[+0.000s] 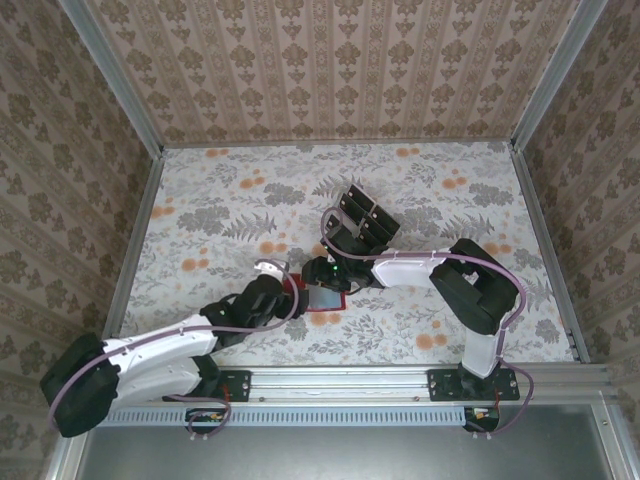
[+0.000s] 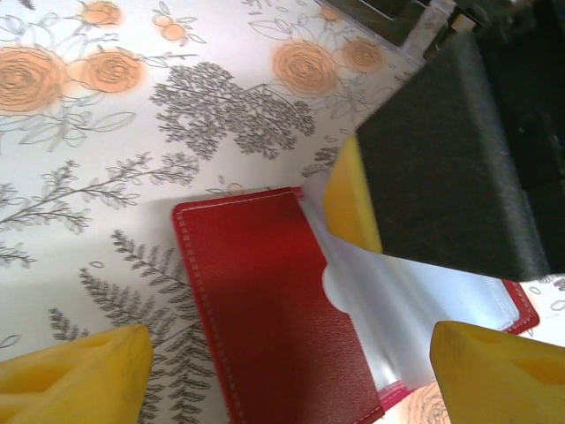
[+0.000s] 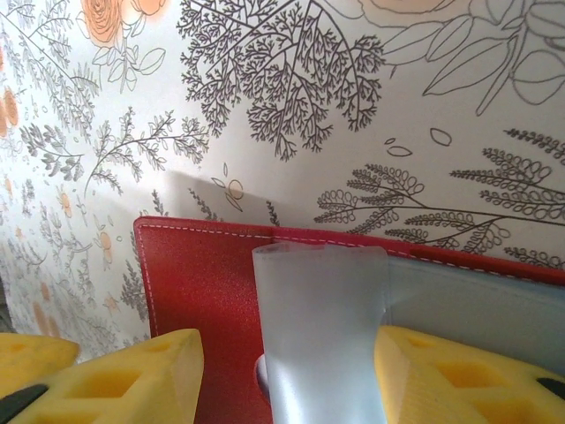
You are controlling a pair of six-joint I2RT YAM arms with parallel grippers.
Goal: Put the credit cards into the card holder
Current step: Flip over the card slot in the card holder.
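Observation:
The card holder (image 2: 265, 309) lies open on the flowered table, red, its clear plastic sleeves (image 2: 415, 300) lifted off the inner face. My left gripper (image 2: 291, 371) is open, its yellow fingertips (image 2: 79, 375) straddling the holder without touching it. My right gripper (image 3: 287, 375) is open over the holder (image 3: 199, 283). The sleeves (image 3: 322, 327) stand upright between its pads, leaning on the right pad (image 3: 459, 375), with a gap to the left one. In the top view both grippers, left (image 1: 288, 290) and right (image 1: 325, 278), meet over the holder (image 1: 325, 306). The credit cards (image 1: 365, 215) sit behind, black.
The cards rest in a clear tray (image 1: 385, 232) just beyond the right gripper. The right gripper's black body (image 2: 450, 177) and one of its yellow pads (image 2: 353, 199) crowd the holder's far side in the left wrist view. Patterned walls close the table on three sides.

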